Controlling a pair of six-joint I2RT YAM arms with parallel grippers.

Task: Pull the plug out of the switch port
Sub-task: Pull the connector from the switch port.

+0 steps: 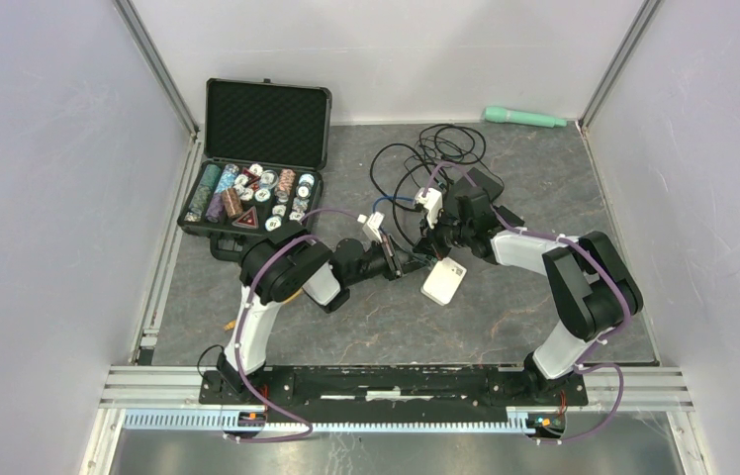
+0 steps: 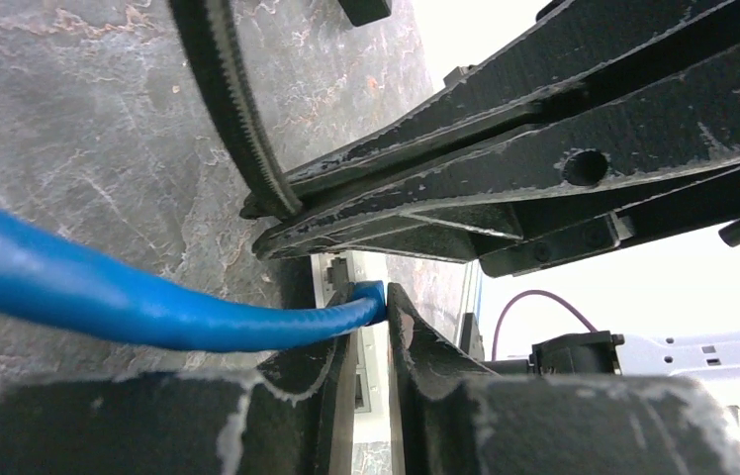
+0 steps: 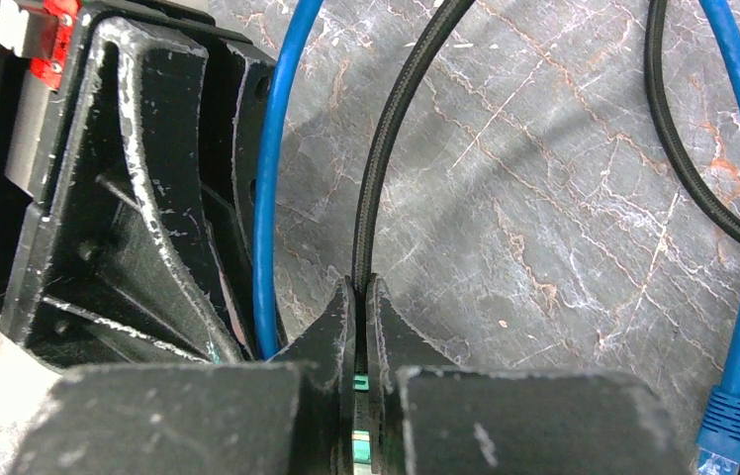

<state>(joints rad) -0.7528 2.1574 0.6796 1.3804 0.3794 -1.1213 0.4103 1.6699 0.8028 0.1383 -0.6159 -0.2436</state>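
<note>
Left gripper [image 2: 370,315]: pinching narrowly on the plug [image 2: 370,292], with its blue cable [image 2: 99,297] trailing toward 9 o'clock.
Right gripper [image 3: 360,297]: clamping tight on a black cable [image 3: 386,168].
Switch [image 1: 443,280]: lying at 4 o'clock of both grippers.
Advice: pulling straight out along the port is likely safest, since the switch risks dragging.

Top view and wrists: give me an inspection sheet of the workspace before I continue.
Surface: dark veined table.
Job's things: white box lies flat beside the grippers; its ports show in the left wrist view.
Clutter: open case of poker chips back left; green cylinder at the back wall.
Grippers: left gripper shut on the blue cable; right gripper shut on a black braided cable.
Cables: black loops behind the grippers; a free blue plug in the right wrist view.
Surroundings: plain light walls.
</note>
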